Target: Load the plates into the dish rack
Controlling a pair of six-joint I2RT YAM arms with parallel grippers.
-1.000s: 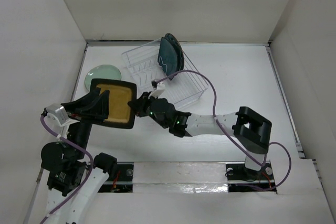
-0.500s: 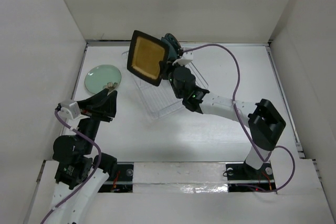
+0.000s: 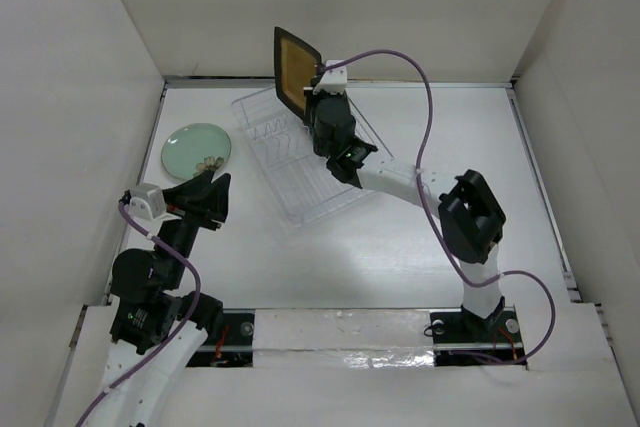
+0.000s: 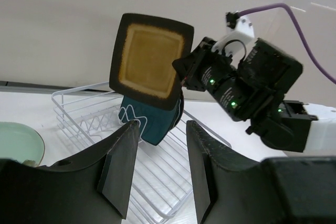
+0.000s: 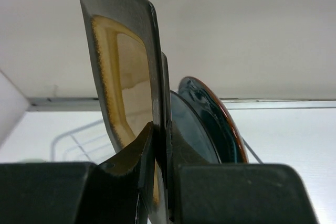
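Had mustard-yellow square plate [image 3: 296, 69] clamped in R jaws, upright above dish rack [image 3: 300, 179], just beside racked teal plates [image 4: 149, 124]. Had L jaws apart, empty. Looked best lowered straight btwn free tines.

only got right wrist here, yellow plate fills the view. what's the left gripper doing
Observer: The left gripper is open and empty, high up to the left of the dish rack.
Operator: any plates not loaded
Observer: One, the mint plate, lying flat to the left of the rack.
Operator: is my plate down in the rack
Observer: No. The left wrist view shows the yellow plate held on edge, raised above the teal plates standing in the rack.
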